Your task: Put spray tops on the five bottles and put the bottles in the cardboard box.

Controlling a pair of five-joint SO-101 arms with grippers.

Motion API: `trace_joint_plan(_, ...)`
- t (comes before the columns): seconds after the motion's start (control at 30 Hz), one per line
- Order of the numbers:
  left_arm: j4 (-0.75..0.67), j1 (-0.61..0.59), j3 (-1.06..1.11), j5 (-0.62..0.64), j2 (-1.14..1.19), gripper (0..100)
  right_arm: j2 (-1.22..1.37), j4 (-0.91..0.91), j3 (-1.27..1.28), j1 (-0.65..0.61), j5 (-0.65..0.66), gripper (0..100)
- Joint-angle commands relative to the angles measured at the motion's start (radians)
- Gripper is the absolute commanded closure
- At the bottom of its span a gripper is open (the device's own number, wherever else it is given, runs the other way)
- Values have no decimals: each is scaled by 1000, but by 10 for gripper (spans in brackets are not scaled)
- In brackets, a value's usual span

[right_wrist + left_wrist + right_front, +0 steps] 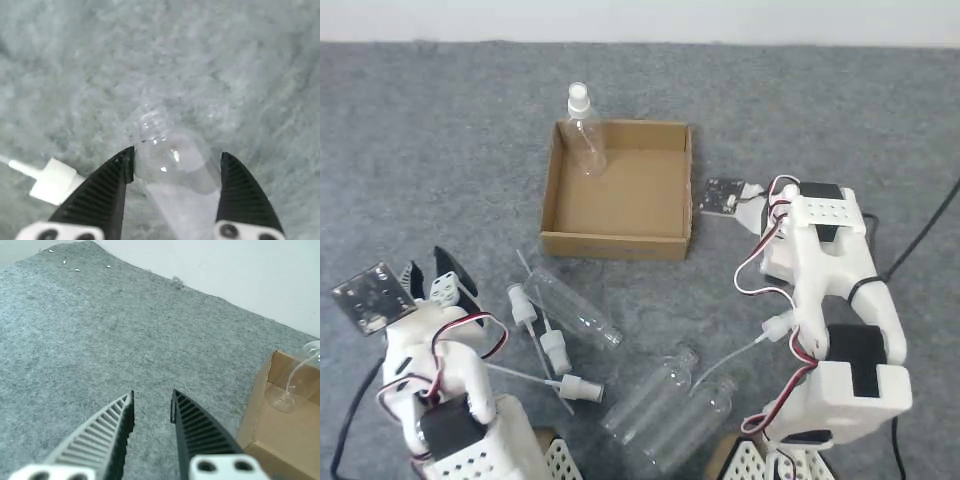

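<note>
The cardboard box (620, 240) stands open at the middle back. A clear bottle with a white spray top (583, 135) leans inside its far left corner, and it also shows as the bottle (300, 380) in the left wrist view. One uncapped bottle (575, 310) lies in front of the box, and two more (650, 395) (705, 410) lie nearer the arms. Three loose spray tops (520, 300) (555, 350) (582, 388) lie between them. A fourth top (780, 325) lies by the right arm. My left gripper (430, 278) (152, 394) is open over bare carpet. My right gripper (177, 155) is closed around a bottle's shoulder, with a spray top (52, 180) beside it.
Grey carpet covers the table up to a white wall at the back. A small circuit board (725, 195) juts out beside the box's right wall. Red and white wires loop off both arms. Open carpet lies left of the box.
</note>
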Motion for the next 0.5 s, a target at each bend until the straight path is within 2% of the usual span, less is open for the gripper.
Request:
trace_joint_plan(0.0,-31,0,-12,-8,-12,884,-68,-12,-15,12,-118,832)
trace_joint_plan(0.23,-31,0,-12,-8,-12,884,-68,-12,-15,10,-269,832)
trace_joint_plan(0.47,-31,0,-12,-8,-12,884,-68,-2,-17,-42,-278,800)
